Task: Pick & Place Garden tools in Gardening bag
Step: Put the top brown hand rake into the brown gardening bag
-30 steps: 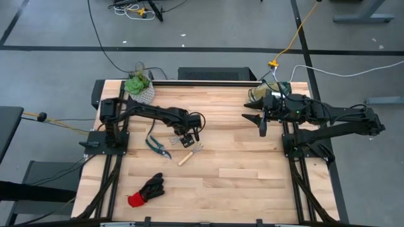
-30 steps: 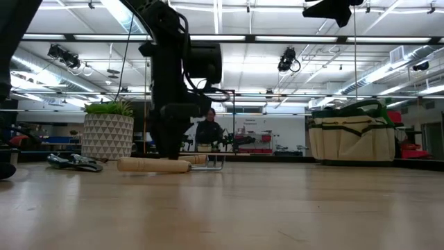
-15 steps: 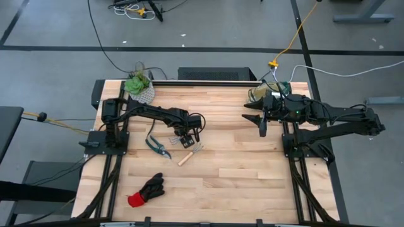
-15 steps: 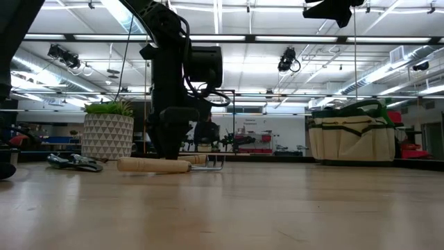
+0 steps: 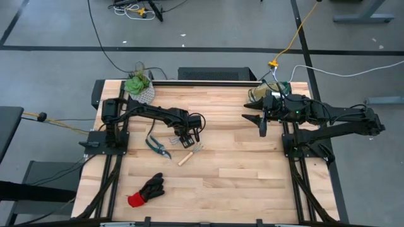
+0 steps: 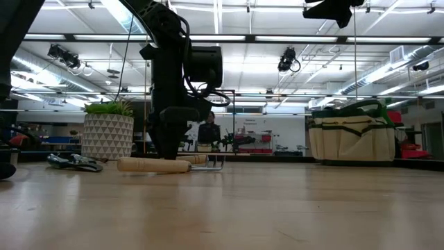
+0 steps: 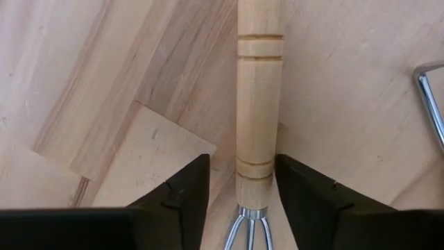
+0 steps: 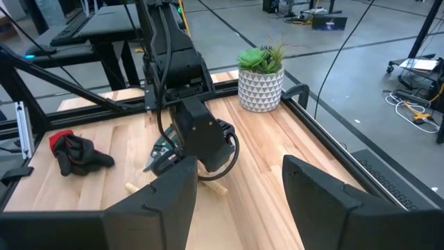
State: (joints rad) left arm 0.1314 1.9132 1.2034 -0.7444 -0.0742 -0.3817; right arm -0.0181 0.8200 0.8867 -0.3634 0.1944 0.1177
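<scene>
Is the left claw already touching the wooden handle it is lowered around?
Cannot tell. In the left wrist view the wooden handle stands between the left claw's two fingers, very close to both; a gap shows plainly at the left finger, but at the right one neither contact nor a gap shows plainly.

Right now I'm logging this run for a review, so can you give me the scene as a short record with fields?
left gripper: low over the table, fingers either side of a wooden-handled hand tool, a small gap still showing
right gripper: open, empty, raised near the beige canvas bag with green trim
second wooden-handled tool: lying on the wooden table
dark-handled pruning shears: on table, left of the tools
black glove with red cuff: near front-left
potted plant: back-left corner
</scene>
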